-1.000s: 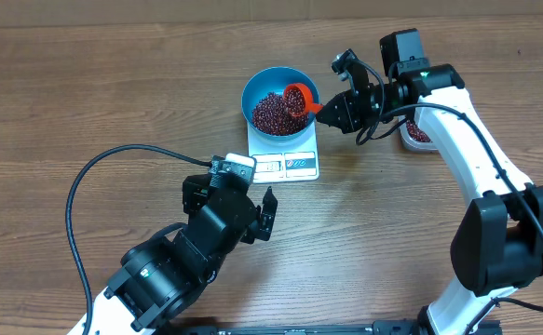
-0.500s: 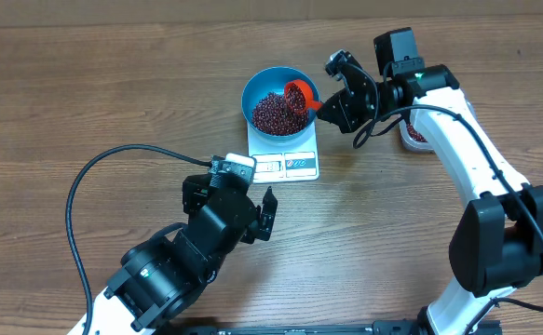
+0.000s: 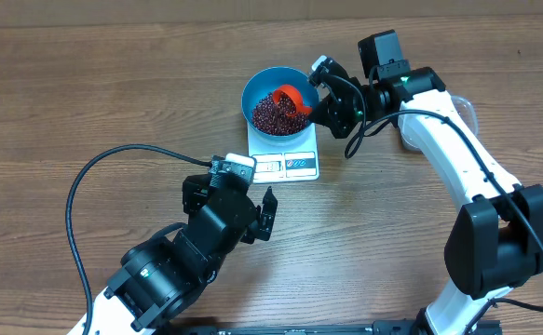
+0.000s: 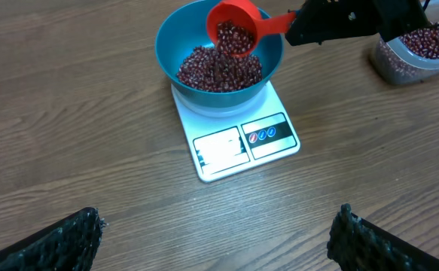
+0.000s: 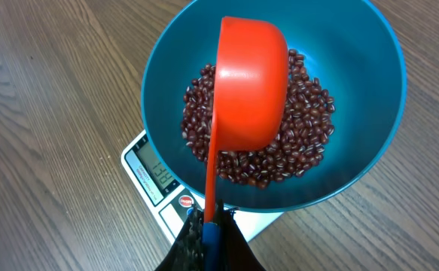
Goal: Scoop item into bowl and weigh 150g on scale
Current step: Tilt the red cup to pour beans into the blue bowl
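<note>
The blue bowl (image 3: 246, 98) stands on the white scale (image 3: 285, 166) and holds a heap of dark red beans (image 3: 269, 113). My right gripper (image 3: 319, 110) is shut on the handle of an orange-red scoop (image 3: 292, 95), which hangs tipped over the bowl. In the left wrist view the scoop (image 4: 234, 26) still has beans in its mouth, above the bowl (image 4: 163, 53). In the right wrist view the scoop's back (image 5: 251, 83) covers part of the beans (image 5: 302, 143). My left gripper (image 4: 215, 229) is open over bare wood, nearer the front than the scale (image 4: 234, 143).
A clear plastic tub (image 4: 419, 49) with more beans sits right of the bowl, mostly under my right arm in the overhead view. A black cable (image 3: 94, 172) loops across the table at the left. The scale's display (image 5: 157, 177) faces the table's front.
My right gripper has moved left, carrying the scoop farther over the bowl and tipping it more. The left arm has not moved.
</note>
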`<action>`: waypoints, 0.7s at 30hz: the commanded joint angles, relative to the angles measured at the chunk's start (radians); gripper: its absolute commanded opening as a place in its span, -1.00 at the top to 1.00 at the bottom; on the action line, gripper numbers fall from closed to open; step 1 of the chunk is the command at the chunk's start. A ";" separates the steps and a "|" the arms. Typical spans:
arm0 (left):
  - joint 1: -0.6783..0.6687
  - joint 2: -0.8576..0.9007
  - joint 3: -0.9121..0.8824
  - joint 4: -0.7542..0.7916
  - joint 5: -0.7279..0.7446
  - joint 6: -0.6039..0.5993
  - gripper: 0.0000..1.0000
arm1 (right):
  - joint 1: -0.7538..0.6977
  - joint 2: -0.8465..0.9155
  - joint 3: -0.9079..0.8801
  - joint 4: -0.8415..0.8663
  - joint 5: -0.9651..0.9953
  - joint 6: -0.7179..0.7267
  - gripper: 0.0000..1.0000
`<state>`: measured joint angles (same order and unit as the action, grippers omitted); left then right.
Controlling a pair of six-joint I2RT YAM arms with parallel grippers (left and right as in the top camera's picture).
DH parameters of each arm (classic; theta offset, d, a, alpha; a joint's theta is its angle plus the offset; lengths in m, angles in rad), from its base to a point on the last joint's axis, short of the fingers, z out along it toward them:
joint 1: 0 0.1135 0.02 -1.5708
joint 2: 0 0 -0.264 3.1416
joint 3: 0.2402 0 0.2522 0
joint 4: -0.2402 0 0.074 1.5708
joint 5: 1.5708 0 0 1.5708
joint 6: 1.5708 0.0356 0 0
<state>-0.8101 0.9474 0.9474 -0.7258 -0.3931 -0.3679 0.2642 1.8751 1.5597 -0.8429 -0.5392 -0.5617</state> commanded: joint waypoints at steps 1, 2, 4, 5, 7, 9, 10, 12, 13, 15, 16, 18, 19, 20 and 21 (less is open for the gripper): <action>0.005 0.002 -0.008 0.005 0.002 -0.014 -0.99 | 0.004 0.001 0.027 0.008 0.008 -0.014 0.93; 0.005 0.002 -0.008 0.005 0.002 -0.014 -0.99 | 0.004 0.001 0.027 0.007 0.007 -0.010 0.93; 0.005 0.002 -0.008 0.005 0.002 -0.014 -0.99 | 0.004 0.001 0.027 0.006 0.007 0.003 0.93; 0.005 0.002 -0.008 0.005 0.002 -0.014 -0.99 | 0.004 0.001 0.027 0.007 0.007 0.012 0.93; 0.005 0.002 -0.008 0.005 0.002 -0.014 -0.99 | 0.004 0.001 0.027 0.004 0.006 0.011 0.93; 0.005 0.002 -0.008 0.005 0.002 -0.014 -0.99 | 0.004 0.001 0.027 0.004 0.004 0.011 0.93; 0.005 0.002 -0.008 0.005 0.002 -0.014 -0.99 | 0.004 0.001 0.027 0.004 0.004 0.011 0.93; 0.005 0.002 -0.008 0.005 0.002 -0.014 -0.99 | 0.004 0.001 0.027 0.004 0.004 0.011 0.93; 0.005 0.002 -0.008 0.005 0.002 -0.014 -0.99 | 0.004 0.001 0.027 0.004 0.004 0.011 0.93; 0.005 0.002 -0.008 0.005 0.002 -0.014 -0.99 | 0.004 0.001 0.027 0.004 0.004 0.011 0.93; 0.005 0.002 -0.008 0.005 0.002 -0.014 -0.99 | 0.004 0.001 0.027 0.004 0.004 0.011 0.93; 0.005 0.002 -0.008 0.005 0.002 -0.014 -0.99 | 0.004 0.001 0.027 0.004 0.004 0.011 0.93; 0.005 0.002 -0.008 0.005 0.002 -0.014 -0.99 | 0.004 0.001 0.027 0.004 0.004 0.011 0.93; 0.005 0.002 -0.008 0.005 0.002 -0.014 -0.99 | 0.004 0.001 0.027 0.004 0.004 0.011 0.93; 0.005 0.002 -0.008 0.005 0.002 -0.014 -0.99 | 0.004 0.001 0.027 0.004 0.004 0.011 0.93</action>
<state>-0.8101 0.9474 0.9474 -0.7254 -0.3931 -0.3679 0.2642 1.8751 1.5597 -0.8410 -0.5346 -0.5533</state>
